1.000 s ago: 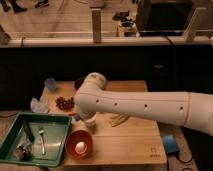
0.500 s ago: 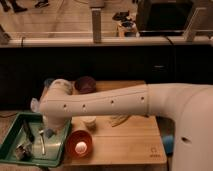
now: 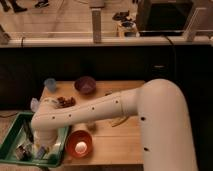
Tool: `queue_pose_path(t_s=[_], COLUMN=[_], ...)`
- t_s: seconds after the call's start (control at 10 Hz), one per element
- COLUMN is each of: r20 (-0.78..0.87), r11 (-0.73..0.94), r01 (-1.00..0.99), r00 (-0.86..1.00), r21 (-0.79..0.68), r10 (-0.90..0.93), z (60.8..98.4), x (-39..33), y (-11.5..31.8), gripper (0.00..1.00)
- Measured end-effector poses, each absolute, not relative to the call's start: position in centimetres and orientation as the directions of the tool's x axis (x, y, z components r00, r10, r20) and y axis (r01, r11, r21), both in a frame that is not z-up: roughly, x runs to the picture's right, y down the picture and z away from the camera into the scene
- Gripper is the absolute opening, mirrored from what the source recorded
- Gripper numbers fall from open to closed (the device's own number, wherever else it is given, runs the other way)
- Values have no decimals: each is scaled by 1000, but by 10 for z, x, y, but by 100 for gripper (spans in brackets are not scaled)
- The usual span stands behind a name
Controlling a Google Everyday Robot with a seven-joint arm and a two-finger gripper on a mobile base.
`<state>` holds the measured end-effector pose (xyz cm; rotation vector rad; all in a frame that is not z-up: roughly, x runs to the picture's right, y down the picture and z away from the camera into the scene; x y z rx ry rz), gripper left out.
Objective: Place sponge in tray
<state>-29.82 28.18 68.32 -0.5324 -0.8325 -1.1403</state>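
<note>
**Robot arm reaches down over the green tray with the sponge**

A thick white robot arm [image 3: 100,112] stretches from the right of the picture across a wooden table [image 3: 112,147]. It bends down over a green tray [image 3: 11,132] at the lower left. A second ago the end of the arm hung over the middle of the table, near the orange bowl. Half a second ago it had swung left above the tray. Now it has come down to just above the tray.

The gripper [image 3: 37,144] sits low over the tray, mostly hidden by the arm's own bulk. Whether it is open or closed cannot be told from here. Between its fingertips is a small light-blue shape, probably the sponge [image 3: 43,150], though the view is too murky to be sure. It is over the tray, near the front right corner.

This suggests the carrying is done. What remains is letting go and lifting clear.

Counted: one tray, one sponge and one arm. There are two bowls, an orange bowl [image 3: 80,145] just right of the tray and a purple bowl [image 3: 85,84] at the back of the table. One pale blue cup [image 3: 50,84] stands near the purple bowl.
</note>
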Motion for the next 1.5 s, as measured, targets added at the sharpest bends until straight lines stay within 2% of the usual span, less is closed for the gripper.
queue_pose_path(t_s=[0.1,0.4,0.7,1.5], r20=[816,832,845,831], r11=[335,313,300,254], r01=[941,945,947,942], r00=[149,98,67,-43], r21=[58,94,114,219], r10=[-559,-546,-531,-555], z=[691,692,687,639], x=[-307,-324,-329,-335], y=[289,294,292,272], gripper=[51,77,80,80])
